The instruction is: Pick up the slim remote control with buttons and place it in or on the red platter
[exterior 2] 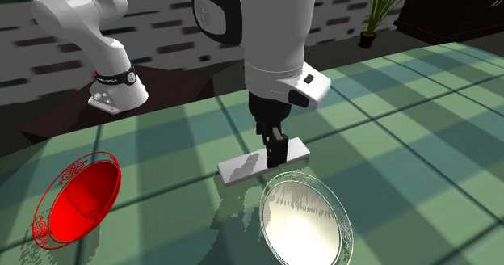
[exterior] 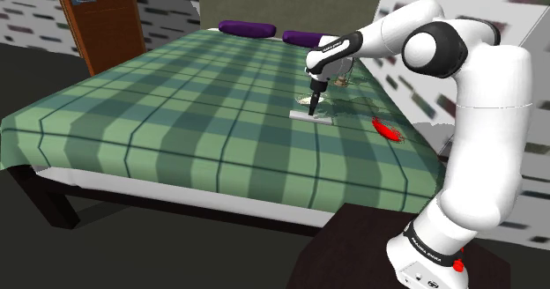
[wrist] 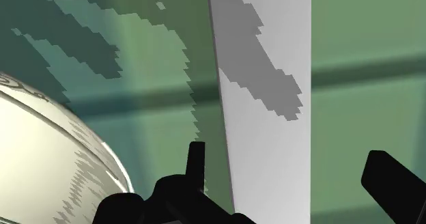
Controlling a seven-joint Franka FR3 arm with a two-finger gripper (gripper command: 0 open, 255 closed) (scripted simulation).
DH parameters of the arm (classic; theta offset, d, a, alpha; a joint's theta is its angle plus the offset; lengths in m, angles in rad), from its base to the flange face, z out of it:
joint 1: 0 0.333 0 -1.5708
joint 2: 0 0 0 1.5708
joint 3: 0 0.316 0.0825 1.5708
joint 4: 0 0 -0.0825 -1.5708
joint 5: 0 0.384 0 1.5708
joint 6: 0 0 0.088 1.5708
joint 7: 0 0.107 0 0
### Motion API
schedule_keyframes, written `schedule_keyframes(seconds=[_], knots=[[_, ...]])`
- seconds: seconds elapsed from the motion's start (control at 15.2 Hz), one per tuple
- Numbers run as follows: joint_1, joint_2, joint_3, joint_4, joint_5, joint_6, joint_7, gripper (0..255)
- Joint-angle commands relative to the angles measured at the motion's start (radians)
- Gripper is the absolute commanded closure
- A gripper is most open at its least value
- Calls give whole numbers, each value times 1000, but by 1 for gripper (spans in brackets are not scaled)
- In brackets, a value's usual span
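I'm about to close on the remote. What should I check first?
1. Gripper open: ok, its fingers stand apart.
2. Remote between the fingers: ok, one finger on each side of it, neither touching.
3. Gripper low enough to clasp: cannot tell.
4. Red platter free to receive: ok, nothing lies in it.
5. Pale plate clear of the gripper: ok, close beside it but apart.

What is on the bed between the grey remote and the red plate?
Nothing: between the remote and the red platter lies only bare green checked blanket, as the second exterior view shows.
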Motion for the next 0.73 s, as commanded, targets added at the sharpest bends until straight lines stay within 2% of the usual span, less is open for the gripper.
schedule_keyframes(seconds=[0.0, 0.33, 0.66], knots=[[-3, 21, 4, 5, 7, 17, -7, 0], [-7, 61, 12, -14, 20, 75, -15, 0], [-7, 61, 12, -14, 20, 75, -15, 0]])
